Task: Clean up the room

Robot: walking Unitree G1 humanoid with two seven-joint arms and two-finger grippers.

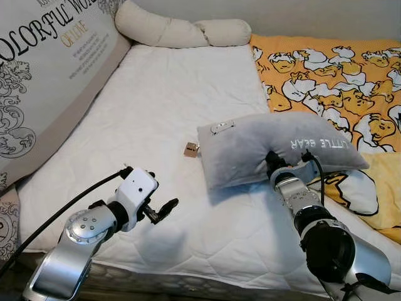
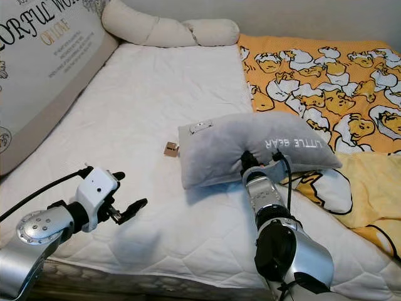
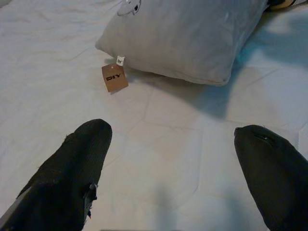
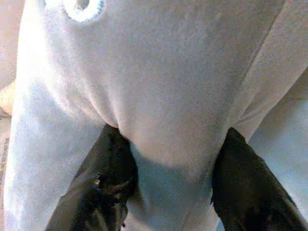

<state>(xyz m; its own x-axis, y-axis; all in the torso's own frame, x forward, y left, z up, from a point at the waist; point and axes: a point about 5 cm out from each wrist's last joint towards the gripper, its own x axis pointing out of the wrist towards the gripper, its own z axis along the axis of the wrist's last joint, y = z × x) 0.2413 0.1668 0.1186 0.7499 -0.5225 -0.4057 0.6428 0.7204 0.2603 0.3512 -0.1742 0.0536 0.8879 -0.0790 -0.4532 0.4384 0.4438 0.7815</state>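
The right gripper [image 4: 168, 178] pinches the grey "Little Bear" pillow's [image 1: 263, 147] near edge between its jaws to lift it off the white mattress [image 1: 163, 106], while the left gripper [image 3: 178, 178] hovers spread, pillow ahead.

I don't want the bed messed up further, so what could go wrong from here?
The right tool pinches only a fold at the near edge of the grey pillow, so the pillow may slip out or sag when lifted. Its paper tag trails on the white mattress and might snag or tear. One end overlaps the yellow blanket, which could get dragged along.
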